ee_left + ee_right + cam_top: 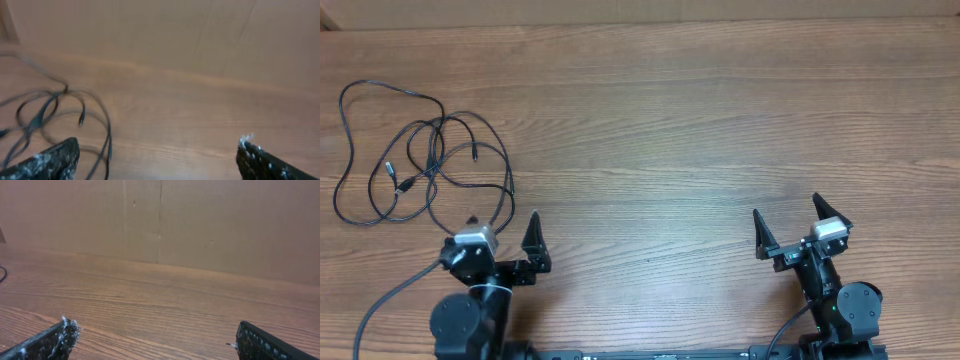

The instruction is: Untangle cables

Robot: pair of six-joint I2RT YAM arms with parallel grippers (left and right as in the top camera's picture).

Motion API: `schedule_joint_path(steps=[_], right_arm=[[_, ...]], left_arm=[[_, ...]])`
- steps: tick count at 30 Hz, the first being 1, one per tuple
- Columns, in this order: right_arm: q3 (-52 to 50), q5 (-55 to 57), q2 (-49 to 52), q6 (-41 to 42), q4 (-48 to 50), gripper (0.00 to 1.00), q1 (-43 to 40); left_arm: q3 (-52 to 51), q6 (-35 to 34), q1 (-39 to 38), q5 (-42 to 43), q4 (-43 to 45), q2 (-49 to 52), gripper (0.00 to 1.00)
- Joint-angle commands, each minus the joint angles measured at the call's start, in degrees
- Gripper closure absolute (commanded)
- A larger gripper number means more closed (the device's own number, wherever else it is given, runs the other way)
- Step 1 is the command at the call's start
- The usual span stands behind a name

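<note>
cables [432,168] lie tangled far left (loose loops); left gripper [503,218] and right gripper [786,206] both spread wide, holding nothing.

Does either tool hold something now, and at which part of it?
Nothing is held. The left tool and the right tool are open and empty; the cables lie loose on the table.

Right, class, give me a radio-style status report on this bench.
Left gripper open, empty. Right gripper open, empty. Cables tangled, far left of table, untouched. Nothing in the way.
</note>
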Motion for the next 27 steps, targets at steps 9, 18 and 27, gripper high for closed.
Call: schedule_joint_path(steps=[9,18,27], right_arm=[[-0.6,-0.4,-0.6,0.0,0.2,0.00,0.1],[-0.6,-0.4,-0.6,0.0,0.2,0.00,0.1],[-0.6,-0.4,-0.6,0.0,0.2,0.00,0.1]], left_arm=[[-14.9,0.5,0.0,-0.5,27.1,-5.1,0.01],[-20.3,5.2,0.0,-1.2,36.2,-5.1,0.00],[-20.3,4.8,-0.1,0.8,20.7,-5.1,0.01]])
